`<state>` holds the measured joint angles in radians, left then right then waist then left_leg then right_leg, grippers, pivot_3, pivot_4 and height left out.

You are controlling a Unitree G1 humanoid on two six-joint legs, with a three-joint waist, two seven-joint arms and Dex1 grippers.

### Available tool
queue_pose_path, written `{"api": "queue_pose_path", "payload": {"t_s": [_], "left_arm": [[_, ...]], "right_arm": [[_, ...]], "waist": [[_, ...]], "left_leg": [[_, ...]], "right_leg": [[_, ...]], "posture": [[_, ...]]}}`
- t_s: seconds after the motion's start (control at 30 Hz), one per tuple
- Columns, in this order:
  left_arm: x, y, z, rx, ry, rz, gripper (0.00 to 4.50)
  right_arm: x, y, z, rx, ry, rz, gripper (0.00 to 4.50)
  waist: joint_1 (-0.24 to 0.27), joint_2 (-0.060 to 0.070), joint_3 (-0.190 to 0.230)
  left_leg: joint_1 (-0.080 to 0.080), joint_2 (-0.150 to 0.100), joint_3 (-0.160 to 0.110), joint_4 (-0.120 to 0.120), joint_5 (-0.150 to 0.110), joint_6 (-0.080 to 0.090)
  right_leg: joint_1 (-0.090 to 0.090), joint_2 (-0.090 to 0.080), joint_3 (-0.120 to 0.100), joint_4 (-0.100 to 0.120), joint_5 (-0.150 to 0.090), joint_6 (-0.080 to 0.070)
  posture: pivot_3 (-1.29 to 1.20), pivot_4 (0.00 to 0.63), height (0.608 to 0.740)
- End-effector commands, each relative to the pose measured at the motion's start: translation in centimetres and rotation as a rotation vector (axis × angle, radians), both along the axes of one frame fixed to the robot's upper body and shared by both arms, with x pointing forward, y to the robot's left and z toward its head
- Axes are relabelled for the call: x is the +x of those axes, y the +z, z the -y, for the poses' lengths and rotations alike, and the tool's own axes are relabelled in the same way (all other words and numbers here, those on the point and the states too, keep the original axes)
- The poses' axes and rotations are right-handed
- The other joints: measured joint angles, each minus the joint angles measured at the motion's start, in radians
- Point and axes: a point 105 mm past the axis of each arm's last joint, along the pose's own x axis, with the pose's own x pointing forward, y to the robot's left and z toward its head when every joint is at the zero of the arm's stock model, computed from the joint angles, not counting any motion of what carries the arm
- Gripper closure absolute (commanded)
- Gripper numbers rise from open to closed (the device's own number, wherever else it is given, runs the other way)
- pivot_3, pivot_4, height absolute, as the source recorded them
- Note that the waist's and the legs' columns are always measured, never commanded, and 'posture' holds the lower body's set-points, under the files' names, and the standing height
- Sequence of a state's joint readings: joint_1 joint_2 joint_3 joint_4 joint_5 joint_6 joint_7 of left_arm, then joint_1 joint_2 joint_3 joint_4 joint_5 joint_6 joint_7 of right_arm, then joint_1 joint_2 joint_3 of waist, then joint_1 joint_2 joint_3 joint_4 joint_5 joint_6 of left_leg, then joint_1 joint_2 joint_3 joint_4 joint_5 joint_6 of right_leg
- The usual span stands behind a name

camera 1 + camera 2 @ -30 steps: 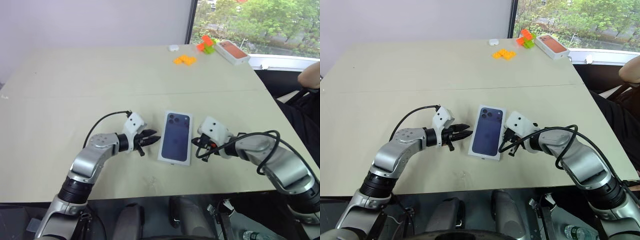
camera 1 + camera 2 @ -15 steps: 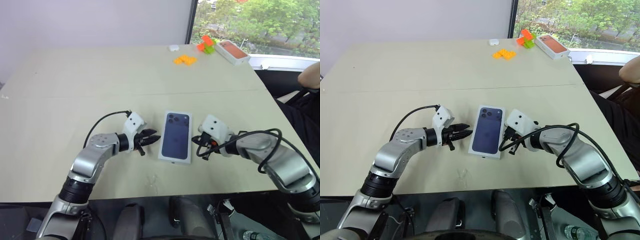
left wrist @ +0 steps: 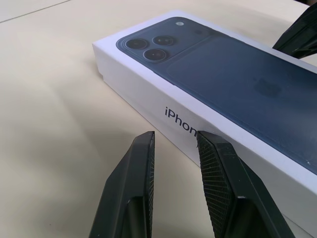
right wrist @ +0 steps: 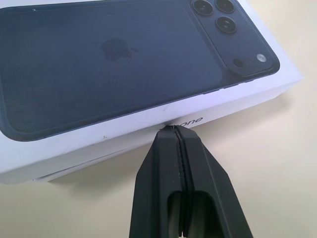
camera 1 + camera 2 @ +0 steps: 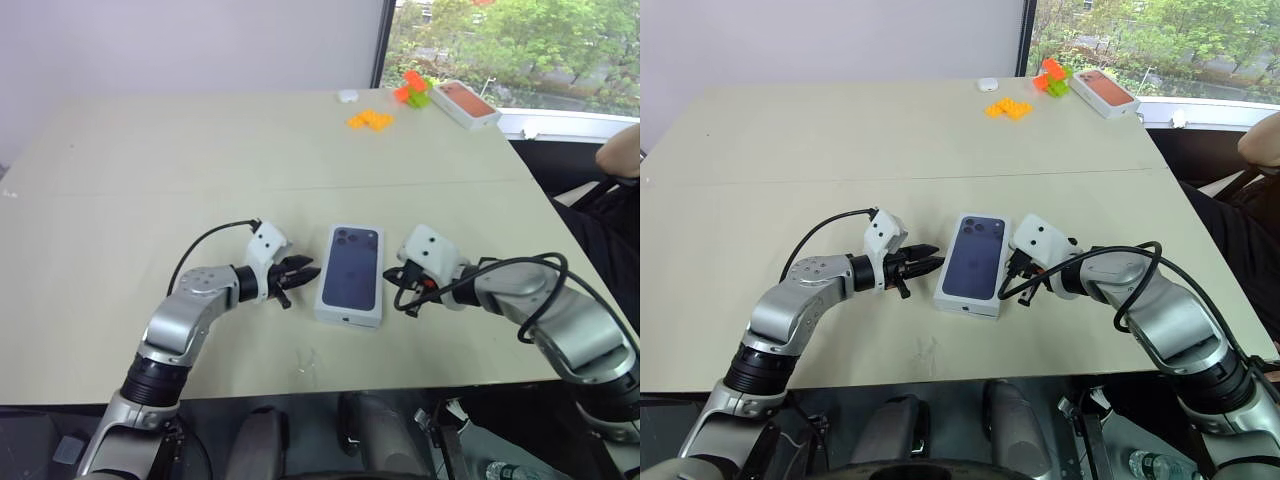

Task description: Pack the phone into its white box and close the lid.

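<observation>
The lid (image 5: 352,268), white with a dark blue phone printed on top, sits on the white box, whose base shows as a thin strip under it (image 4: 74,166). Box and lid lie flat on the table between my two grippers. My left gripper (image 3: 174,136) is at the lid's left side, open by a narrow gap with nothing between the fingers; one fingertip (image 3: 205,141) is at the lid's side wall. My right gripper (image 4: 173,128) is shut, its tip pressed against the lid's right side wall. The phone is hidden.
At the table's far end lie orange bricks (image 5: 369,120), orange and green blocks (image 5: 412,88), a small white object (image 5: 347,96) and a box with an orange-red top (image 5: 466,103). A person's arm (image 5: 620,150) shows at the right edge. The table's front edge (image 5: 330,385) is close to the box.
The box with its lid has turned slightly squarer, and its near end wall shows more. Both grippers have stayed where they were.
</observation>
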<state>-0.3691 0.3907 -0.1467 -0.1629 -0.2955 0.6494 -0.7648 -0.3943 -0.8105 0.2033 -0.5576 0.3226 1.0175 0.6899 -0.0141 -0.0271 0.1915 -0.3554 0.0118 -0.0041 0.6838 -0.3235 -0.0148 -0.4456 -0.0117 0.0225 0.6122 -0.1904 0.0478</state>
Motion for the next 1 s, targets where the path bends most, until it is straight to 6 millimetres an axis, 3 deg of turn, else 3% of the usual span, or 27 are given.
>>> {"api": "queue_pose_path", "payload": {"t_s": [0.03,1.0], "left_arm": [[-0.5,1.3,1.3,-0.029,-0.068,0.038,3.05],[-0.9,1.0,1.2,-0.015,-0.087,0.022,3.05]], "right_arm": [[-0.9,1.0,-1.2,0.015,0.071,0.039,4.50],[-1.0,-0.1,-0.7,0.005,0.045,0.008,4.50]], "waist": [[0.000,0.000,0.000],[-0.001,0.000,0.000]], "left_leg": [[0.000,0.000,0.000,0.000,0.000,0.000],[0.000,0.000,0.000,0.000,0.000,0.000]], "right_leg": [[0.000,0.000,0.000,0.000,0.000,0.000],[0.000,0.000,0.000,0.000,0.000,0.000]], "posture": [[0.00,0.150,0.740],[0.00,0.150,0.740]]}}
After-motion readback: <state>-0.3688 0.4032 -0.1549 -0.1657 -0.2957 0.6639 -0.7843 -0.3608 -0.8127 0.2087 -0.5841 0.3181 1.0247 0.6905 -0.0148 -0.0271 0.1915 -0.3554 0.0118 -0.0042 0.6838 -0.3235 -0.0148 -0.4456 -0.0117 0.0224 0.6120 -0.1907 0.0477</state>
